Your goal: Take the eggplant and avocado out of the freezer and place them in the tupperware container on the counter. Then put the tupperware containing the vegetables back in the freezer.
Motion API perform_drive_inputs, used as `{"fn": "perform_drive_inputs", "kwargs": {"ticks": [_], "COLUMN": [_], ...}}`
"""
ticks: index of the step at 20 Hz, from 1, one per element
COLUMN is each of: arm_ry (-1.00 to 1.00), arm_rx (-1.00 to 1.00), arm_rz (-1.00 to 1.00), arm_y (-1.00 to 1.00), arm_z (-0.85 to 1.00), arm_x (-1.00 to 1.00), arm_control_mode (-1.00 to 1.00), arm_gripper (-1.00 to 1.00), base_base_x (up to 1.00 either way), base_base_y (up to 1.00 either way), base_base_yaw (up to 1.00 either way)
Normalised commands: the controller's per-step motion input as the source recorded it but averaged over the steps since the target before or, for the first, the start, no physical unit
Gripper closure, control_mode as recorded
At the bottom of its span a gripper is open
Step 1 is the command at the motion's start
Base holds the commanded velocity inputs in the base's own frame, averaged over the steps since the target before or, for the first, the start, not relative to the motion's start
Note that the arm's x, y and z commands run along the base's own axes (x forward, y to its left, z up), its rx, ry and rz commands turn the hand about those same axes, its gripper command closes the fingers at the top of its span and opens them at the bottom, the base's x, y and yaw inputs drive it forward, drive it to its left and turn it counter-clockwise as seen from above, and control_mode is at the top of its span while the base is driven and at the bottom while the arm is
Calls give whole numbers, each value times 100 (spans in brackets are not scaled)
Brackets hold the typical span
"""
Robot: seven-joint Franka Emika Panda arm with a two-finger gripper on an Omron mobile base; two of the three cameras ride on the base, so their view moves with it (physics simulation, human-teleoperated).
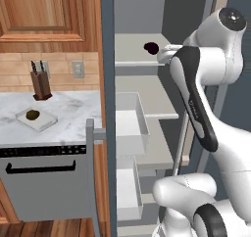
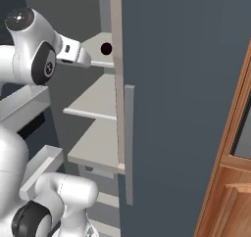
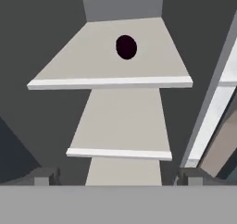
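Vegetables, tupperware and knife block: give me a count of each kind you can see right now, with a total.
Eggplant, on a freezer shelf: 1
Avocado, in the tupperware: 1
Tupperware container, on the counter: 1
Knife block: 1
Total: 4

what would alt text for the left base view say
The white arm's open gripper reaches toward the dark eggplant on an upper shelf of the open freezer. Left, the avocado sits in the tupperware container on the counter.
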Motion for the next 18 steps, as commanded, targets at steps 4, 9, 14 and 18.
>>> {"fn": "perform_drive_inputs", "kwargs": {"ticks": [4,9,14,18], "arm_ry": [-11,-8,0,1], "arm_rx": [-3,-5,-1,0], "arm_rz": [0,0,0,0], "arm_y": [0,0,-6,-22], "arm_z": [0,-3,-1,0], "arm_x": [49,60,57,36], "arm_control_mode": [-100,-100,-100,-100], "arm_gripper": [-100,-100,-100,-100], "base_base_x": [0,0,0,0], "base_base_y": [0,0,0,0], "base_base_yaw": [0,0,0,0]}}
